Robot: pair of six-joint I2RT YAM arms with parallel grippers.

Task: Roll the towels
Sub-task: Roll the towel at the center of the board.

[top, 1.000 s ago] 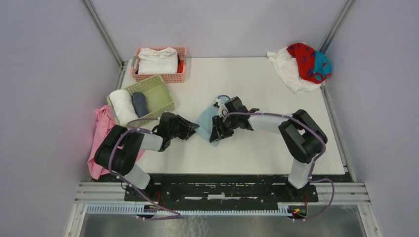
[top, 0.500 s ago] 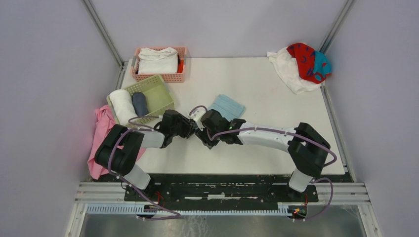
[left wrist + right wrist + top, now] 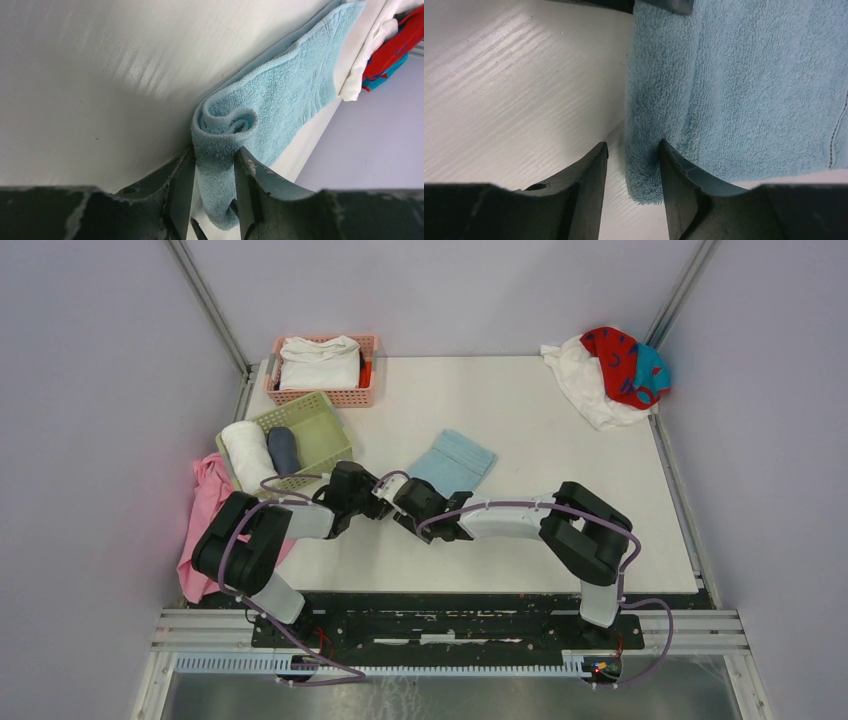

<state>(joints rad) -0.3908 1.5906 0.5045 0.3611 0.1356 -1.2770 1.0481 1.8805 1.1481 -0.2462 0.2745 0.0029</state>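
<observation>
Left gripper [image 3: 214, 167] pinches the rolled edge of the light blue towel [image 3: 280, 95]. Right gripper [image 3: 632, 147] loosely straddles that edge, bare table [image 3: 499, 75] alongside.

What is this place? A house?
Probably a robot lab, not a house: left arm and right arm bolted to a white table, bare grey walls, rolled towels in a green basket.

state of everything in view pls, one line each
light blue towel: near end curled, rest flat
left tool: clamped on curled end
right tool: open, straddling towel edge
white towel: heaped, unrolled
red towel: heaped, unrolled
green basket: holds two rolls
pink basket: holds folded white cloth
</observation>
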